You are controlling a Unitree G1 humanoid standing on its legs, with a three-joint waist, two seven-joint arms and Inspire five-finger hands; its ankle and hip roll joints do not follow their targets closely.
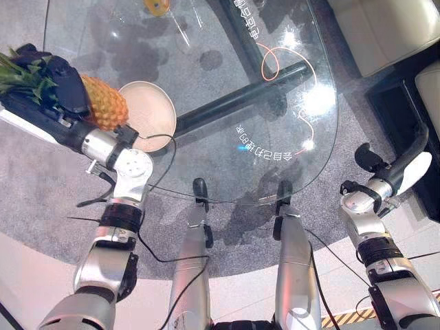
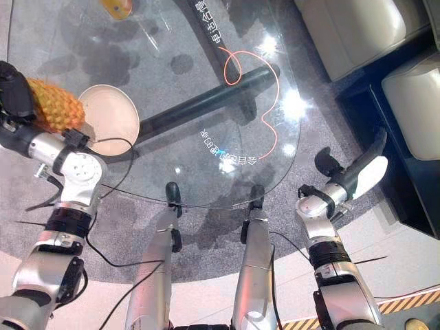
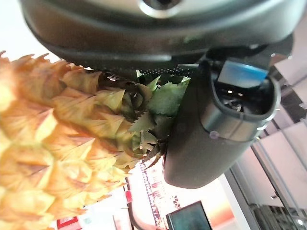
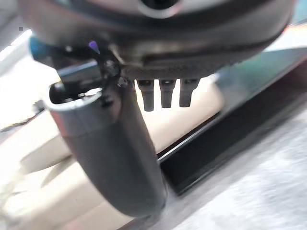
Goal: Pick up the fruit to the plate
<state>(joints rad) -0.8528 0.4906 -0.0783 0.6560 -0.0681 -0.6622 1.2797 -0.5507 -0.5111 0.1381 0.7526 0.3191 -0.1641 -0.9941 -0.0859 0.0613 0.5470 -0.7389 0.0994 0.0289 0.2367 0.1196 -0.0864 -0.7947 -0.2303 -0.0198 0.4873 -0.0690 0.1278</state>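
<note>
My left hand [image 1: 58, 86] is shut on a pineapple [image 1: 103, 102], holding it in the air at the left edge of the glass table, just left of the plate. Its green crown [image 1: 17, 72] points left past the hand. In the left wrist view the orange body [image 3: 53, 139] and its leaves lie against my thumb [image 3: 216, 129]. The round beige plate [image 1: 152, 110] lies bare on the glass, with the pineapple's end over its left rim. My right hand [image 1: 402, 168] hangs open beyond the table's right edge, holding nothing; its straight fingers [image 4: 165, 91] show in the right wrist view.
The round glass table [image 1: 227, 103] has a dark bar [image 1: 240, 96] under it and an orange line on its top. An orange fruit piece [image 1: 157, 7] lies at the table's far edge. A cream sofa [image 1: 385, 27] and dark low furniture [image 1: 399, 103] stand to the right.
</note>
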